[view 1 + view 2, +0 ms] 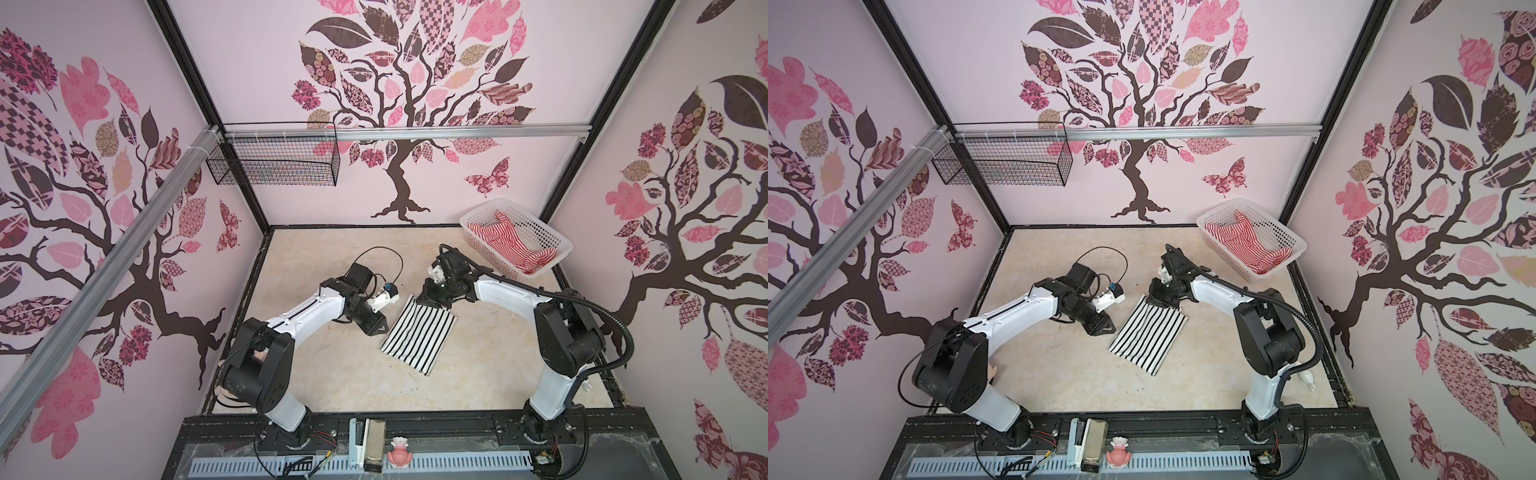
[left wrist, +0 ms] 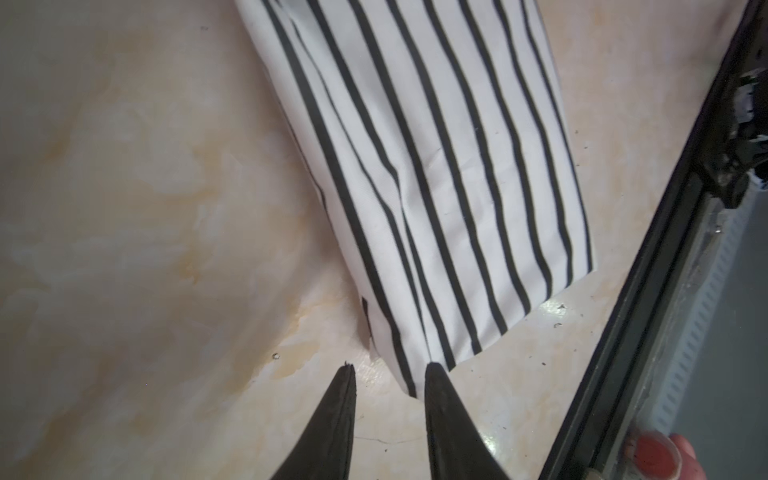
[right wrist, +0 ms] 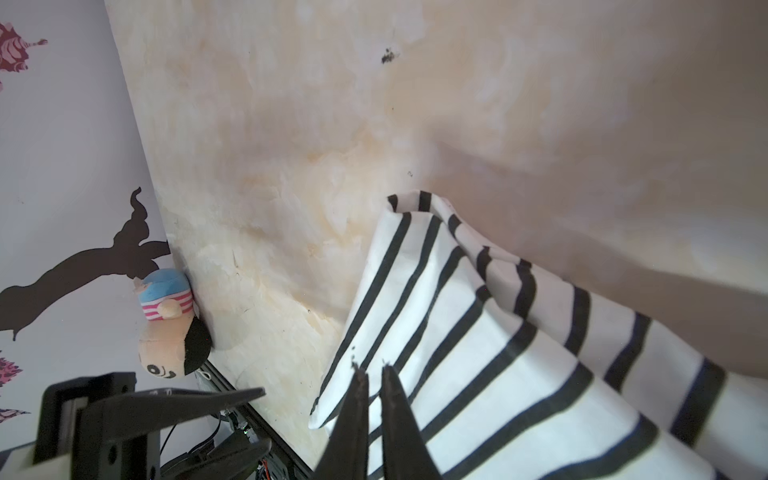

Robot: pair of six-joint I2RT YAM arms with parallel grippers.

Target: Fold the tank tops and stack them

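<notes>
Step in hand: folding the soft black-and-white striped tank top (image 1: pixel 417 334), which lies as a part-folded rectangle on the beige marbled counter (image 1: pixel 332 374) betw. both arms.

Right end effector (image 3: pixel 374 365): fingers nearly together, looks clamped on that top's far edge, w/ cloth lifted around the tips.

Left end effector (image 2: pixel 388 370): fingers apart, holding nothing. A corner of the same top lies below its tips, not touching.

Soft red-and-white striped tank top (image 1: pixel 505 245) sits crumpled in the white perforated plastic basket (image 1: pixel 482 208), well beyond the right end effector.

Next, prob.: left closes on that corner, then both carry the cloth over at matched height so the fold lands square. Stacking not yet begun.
</notes>
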